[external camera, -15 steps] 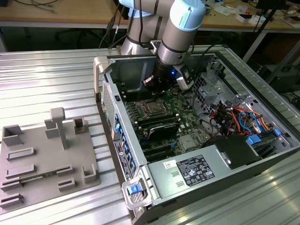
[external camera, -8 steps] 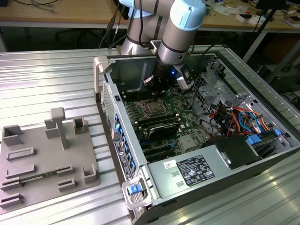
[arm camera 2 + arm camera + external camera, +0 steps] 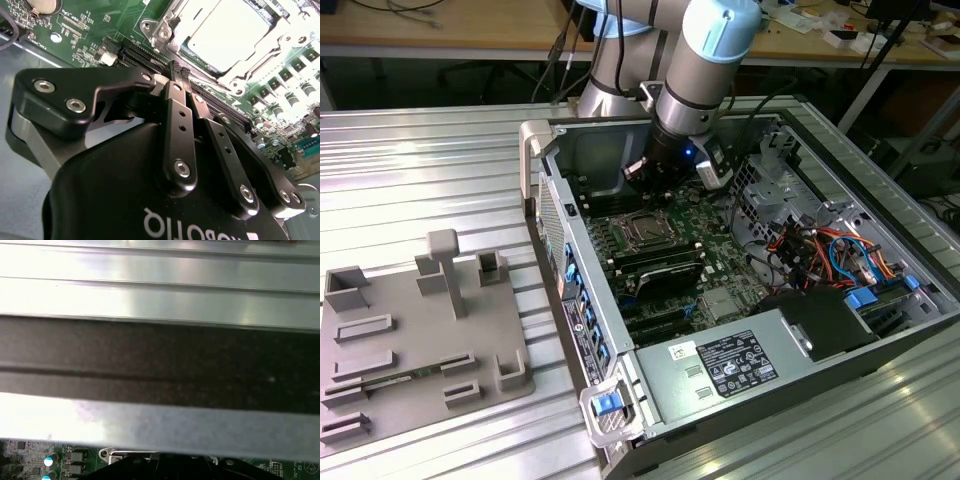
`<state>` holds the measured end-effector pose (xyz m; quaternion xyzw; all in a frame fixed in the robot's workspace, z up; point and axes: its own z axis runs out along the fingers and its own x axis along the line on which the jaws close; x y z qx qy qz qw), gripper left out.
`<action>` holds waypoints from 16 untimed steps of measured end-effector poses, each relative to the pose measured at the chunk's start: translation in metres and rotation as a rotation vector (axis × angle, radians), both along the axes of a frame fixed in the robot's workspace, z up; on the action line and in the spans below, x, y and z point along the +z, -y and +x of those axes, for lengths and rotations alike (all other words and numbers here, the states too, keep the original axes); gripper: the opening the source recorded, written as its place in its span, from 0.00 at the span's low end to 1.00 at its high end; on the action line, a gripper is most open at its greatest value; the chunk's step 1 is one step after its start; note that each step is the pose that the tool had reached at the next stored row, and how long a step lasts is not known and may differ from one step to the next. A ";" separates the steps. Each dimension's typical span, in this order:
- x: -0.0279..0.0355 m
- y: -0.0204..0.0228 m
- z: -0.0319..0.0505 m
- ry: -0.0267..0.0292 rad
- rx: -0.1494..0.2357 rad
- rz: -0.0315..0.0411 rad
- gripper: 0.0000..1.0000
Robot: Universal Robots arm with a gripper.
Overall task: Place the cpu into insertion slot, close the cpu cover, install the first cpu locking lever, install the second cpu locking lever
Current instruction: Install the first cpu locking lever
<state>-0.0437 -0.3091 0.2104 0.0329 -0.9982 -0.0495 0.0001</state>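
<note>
1. The gripper (image 3: 178, 70) is seen clenched, its fingertips pressed together with nothing visibly held.
2. The cpu (image 3: 230, 35) is seated in the insertion slot (image 3: 645, 229), framed by the lowered cpu cover (image 3: 172, 37).
3. In the exterior view, the insertion slot is found near the gripper, at about seven o'clock from it.

Tight quarters: computer case wall (image 3: 602, 150) hems the pincer (image 3: 176, 71); cable bundle (image 3: 820, 250) crowds the exterior view's right; insertion slot (image 3: 642, 230) unobstructed above.

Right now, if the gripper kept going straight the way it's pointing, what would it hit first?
Probably the green circuit board, just beside the metal rim of the insertion slot, where the shut gripper points. Depth is unclear, so it might catch that rim instead.
</note>
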 end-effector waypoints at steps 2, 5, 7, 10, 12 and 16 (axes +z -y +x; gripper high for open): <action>0.0000 0.0000 -0.0002 0.0000 0.001 0.0023 0.11; -0.0004 0.0000 0.0001 -0.0001 0.001 0.0024 0.11; -0.0008 0.0000 0.0009 -0.0001 0.002 0.0023 0.11; -0.0014 0.0000 0.0014 -0.0002 0.002 0.0023 0.11; -0.0017 0.0001 0.0017 0.0002 0.002 0.0024 0.11; -0.0026 0.0008 0.0017 0.0001 0.002 0.0024 0.11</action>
